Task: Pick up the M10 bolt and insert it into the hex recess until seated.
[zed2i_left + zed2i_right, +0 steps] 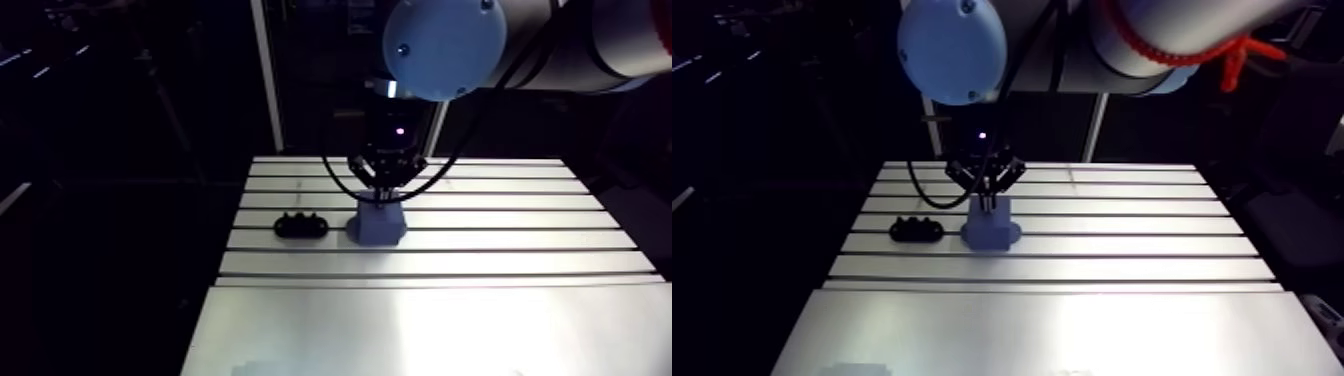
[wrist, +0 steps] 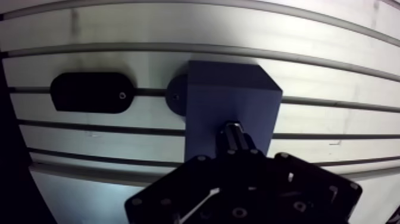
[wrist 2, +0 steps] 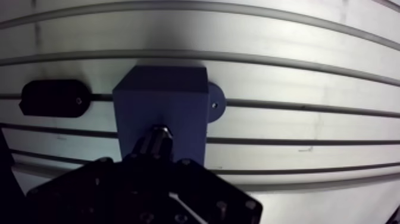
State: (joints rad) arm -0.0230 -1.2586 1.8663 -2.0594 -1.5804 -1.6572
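The bolt (image 3: 156, 138) stands upright, lower end at the blue block's (image 2: 229, 98) top, clenched in the tool (image 2: 238, 156). The block sits mid-width in the bench's (image 2: 333, 71) far half, a black plate (image 2: 89, 93) just beside it toward the left edge.

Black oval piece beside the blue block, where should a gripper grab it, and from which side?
Black oval piece: likely across its narrow width, from straight above. It lies flat on the slotted table, with its long sides free, apart from the blue block.
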